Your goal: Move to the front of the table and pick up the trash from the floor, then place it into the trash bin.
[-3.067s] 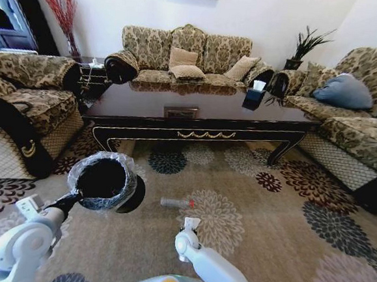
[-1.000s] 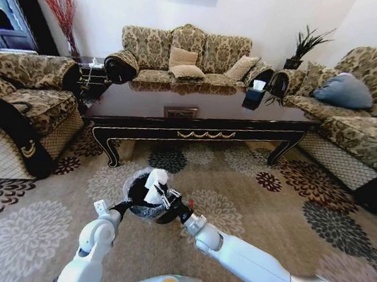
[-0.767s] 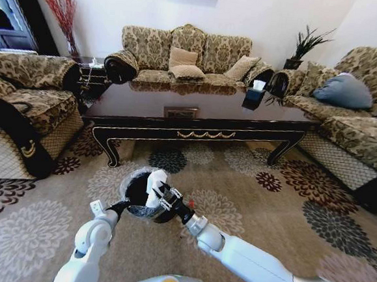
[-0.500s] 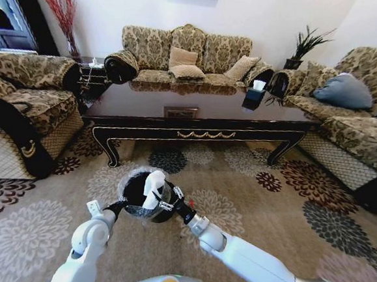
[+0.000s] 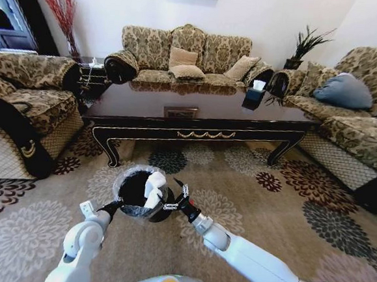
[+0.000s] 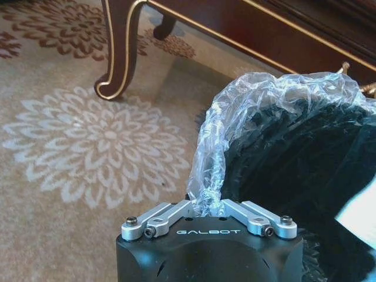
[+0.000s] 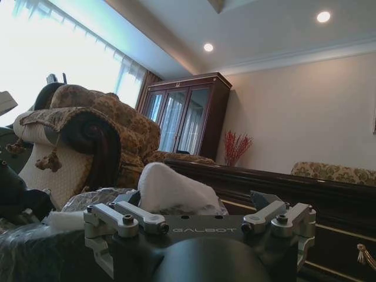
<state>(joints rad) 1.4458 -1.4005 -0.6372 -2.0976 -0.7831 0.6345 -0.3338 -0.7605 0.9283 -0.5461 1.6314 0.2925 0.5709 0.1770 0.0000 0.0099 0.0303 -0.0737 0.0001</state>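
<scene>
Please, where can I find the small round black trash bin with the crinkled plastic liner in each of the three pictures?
Head view: the small round black trash bin with crinkled plastic liner sits low, left of centre, between both grippers.
Left wrist view: its liner rim fills the right side, pinched by the left gripper.
Right wrist view: liner at lower left.
Shared landmark: the white crumpled paper at the bin's rim.

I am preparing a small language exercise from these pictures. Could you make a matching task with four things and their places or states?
Things:
1. trash bin
2. white paper
3. right pincer
4. tissue box

Places or states:
a. on the table
b. open, beside the bin's rim
c. held at its rim by the left pincer
d. at the bin's mouth

Pairs: 1-c, 2-d, 3-b, 4-a
</scene>
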